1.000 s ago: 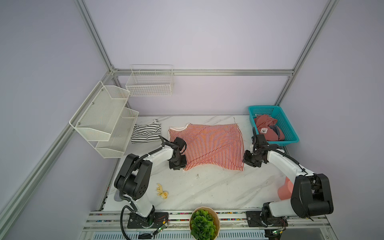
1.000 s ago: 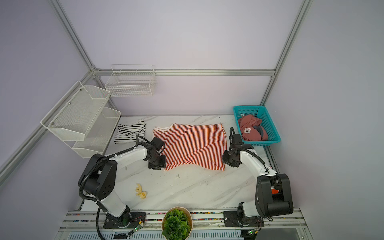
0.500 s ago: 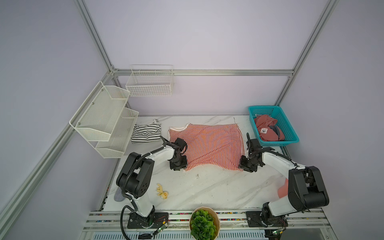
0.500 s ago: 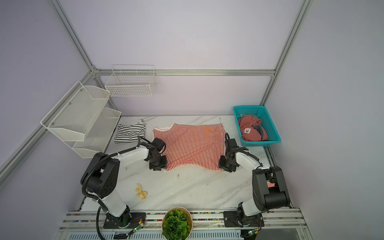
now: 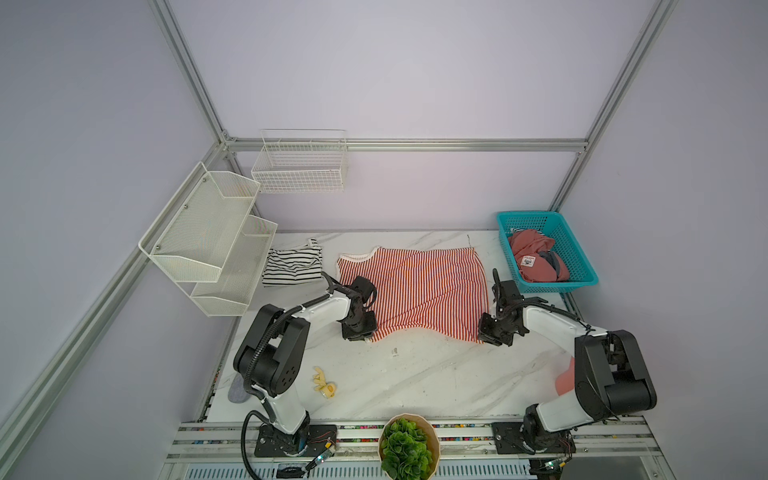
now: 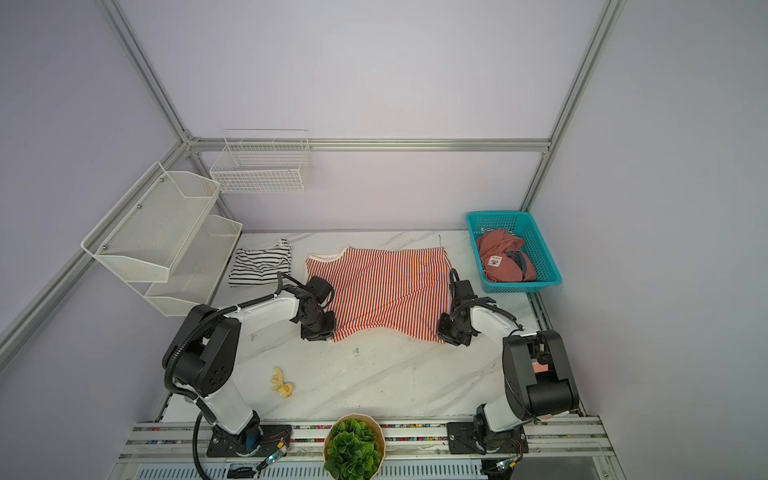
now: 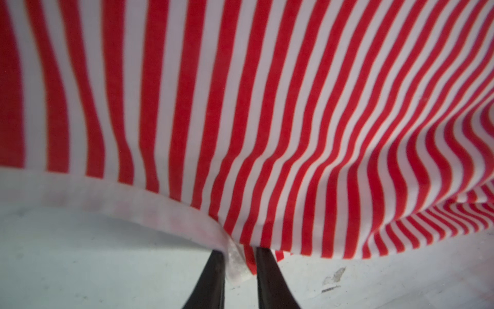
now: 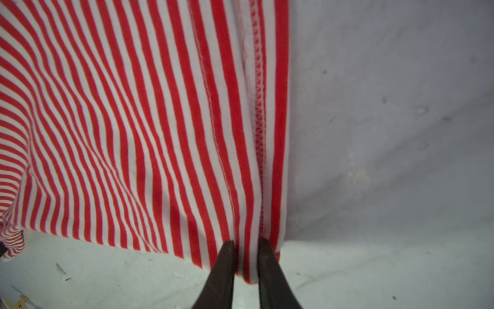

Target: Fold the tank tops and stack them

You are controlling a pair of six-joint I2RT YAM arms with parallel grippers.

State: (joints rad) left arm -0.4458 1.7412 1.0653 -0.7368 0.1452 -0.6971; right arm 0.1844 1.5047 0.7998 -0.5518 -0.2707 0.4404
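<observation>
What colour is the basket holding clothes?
Teal. The basket shows best in a top view.

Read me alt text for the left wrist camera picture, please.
The black left gripper is closing on the white-trimmed edge of a soft red-and-white striped tank top, which spreads across a pale marble table.

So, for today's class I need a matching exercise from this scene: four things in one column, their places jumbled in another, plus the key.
Things:
1. red-and-white tank top
2. black-and-white tank top
3. dusty-red garment
4. green plant

Places:
A. in the teal basket
B. spread out, near corners between the fingers of the left claw and right claw
C. in a tan pot
D. lying beside the white mesh shelf

Pairs: 1-B, 2-D, 3-A, 4-C
</observation>
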